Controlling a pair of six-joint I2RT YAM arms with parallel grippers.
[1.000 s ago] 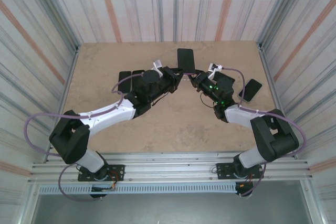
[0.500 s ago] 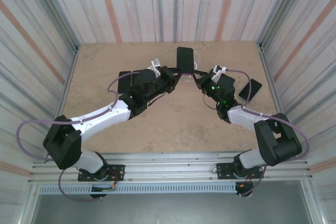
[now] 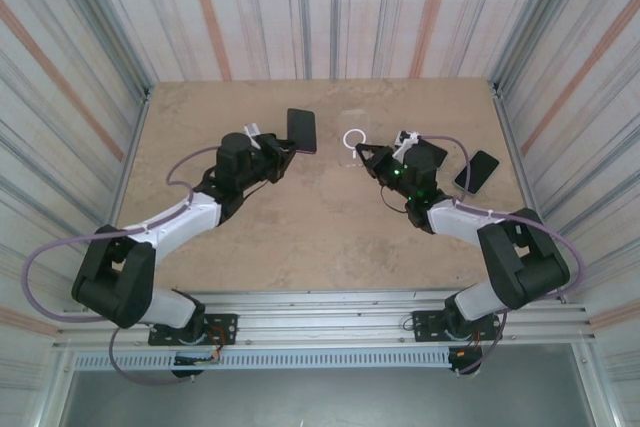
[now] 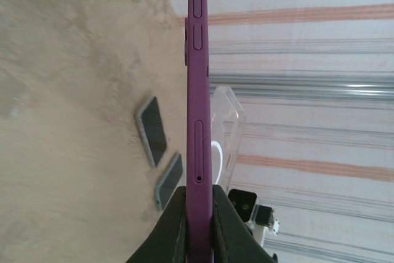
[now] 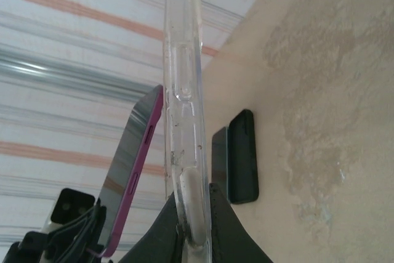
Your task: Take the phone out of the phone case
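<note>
**Mia:** Why are both arms up over the table (image 3: pixel 300 237)?

**Sam:** So each can hold one piece. From the middle, the left gripper (image 3: pixel 283 143) is at eleven o'clock. It squeezes the purple phone (image 3: pixel 301 131) tight by one end.

**Mia:** And the other?

**Sam:** The right gripper (image 3: pixel 368 153), at two o'clock, pinches the clear case (image 3: pixel 353 140), which is empty. They are held apart, so I think the phone is out.

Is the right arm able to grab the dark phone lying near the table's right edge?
Probably not straight away. The dark phone lies uncovered close beside that arm, but the right gripper is shut on the clear case, so it would likely need to set that down first.
</note>
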